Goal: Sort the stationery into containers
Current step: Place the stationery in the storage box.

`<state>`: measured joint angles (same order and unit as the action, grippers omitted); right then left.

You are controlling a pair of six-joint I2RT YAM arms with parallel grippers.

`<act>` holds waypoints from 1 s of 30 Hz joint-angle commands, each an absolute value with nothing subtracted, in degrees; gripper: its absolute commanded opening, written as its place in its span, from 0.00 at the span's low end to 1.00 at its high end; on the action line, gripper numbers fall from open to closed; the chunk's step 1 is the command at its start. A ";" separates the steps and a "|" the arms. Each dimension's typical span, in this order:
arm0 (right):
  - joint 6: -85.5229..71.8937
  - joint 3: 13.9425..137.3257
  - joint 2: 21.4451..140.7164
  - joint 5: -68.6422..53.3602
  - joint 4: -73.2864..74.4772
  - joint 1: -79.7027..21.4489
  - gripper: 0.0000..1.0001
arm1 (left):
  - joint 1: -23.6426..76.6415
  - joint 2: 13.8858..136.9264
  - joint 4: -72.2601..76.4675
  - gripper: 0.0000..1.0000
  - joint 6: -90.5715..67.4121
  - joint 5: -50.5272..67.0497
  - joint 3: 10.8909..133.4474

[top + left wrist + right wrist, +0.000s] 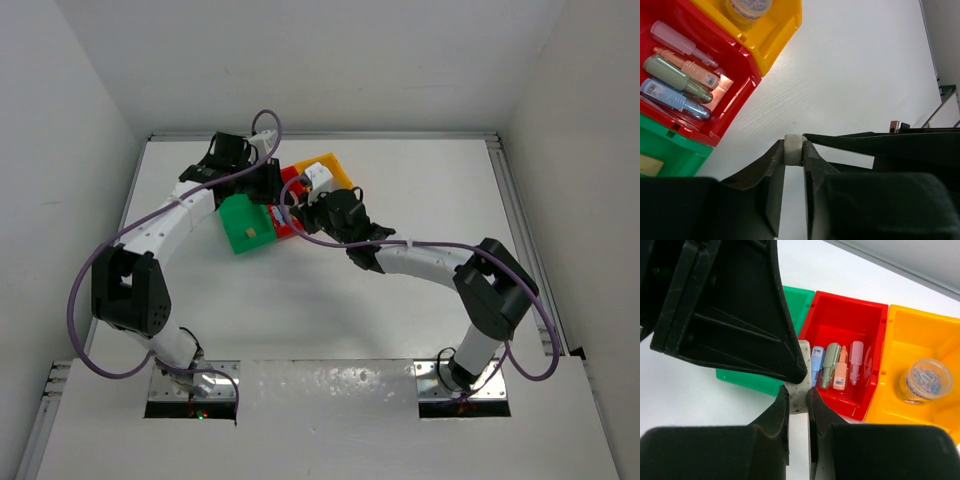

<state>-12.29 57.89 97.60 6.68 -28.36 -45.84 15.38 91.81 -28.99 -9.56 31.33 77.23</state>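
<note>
A small white block [793, 148] is pinched in my left gripper [793, 151], above the white table. My right gripper [799, 396] is shut on a white speckled block [801, 382], and the left arm's black finger [740, 315] touches its upper end, so both seem to grip the same piece. They meet over the bins [296, 196]. The red bin [850, 307] holds several pastel oblong pieces [832, 365]. The orange-yellow bin [920, 335] holds a round clear jar [925, 381]. The green bin [240, 212] holds a tan block [247, 233].
The three bins stand in a row at the back middle of the table [420, 160], green at the left and orange-yellow at the far right. The arms cover most of the red bin [291, 176] from above. Grey walls close the table in on three sides.
</note>
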 commanded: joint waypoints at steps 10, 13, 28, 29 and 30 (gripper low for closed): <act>-15.20 59.86 96.68 1.67 -30.59 -44.39 0.68 | 11.17 91.14 -31.10 0.00 -6.79 26.31 80.85; -16.26 56.36 94.14 2.02 -30.50 -42.81 0.80 | 7.48 91.23 -33.48 0.00 -3.09 20.68 81.39; -13.72 50.71 86.40 7.74 -21.19 -37.00 0.81 | 2.99 103.17 -31.12 0.00 1.06 18.28 78.48; -13.54 50.63 86.31 8.00 -20.57 -36.91 0.81 | 3.08 104.05 -30.94 0.00 0.79 18.28 78.92; -13.36 50.19 86.13 8.17 -20.39 -37.00 0.81 | 3.16 104.67 -30.15 0.02 0.62 17.50 79.01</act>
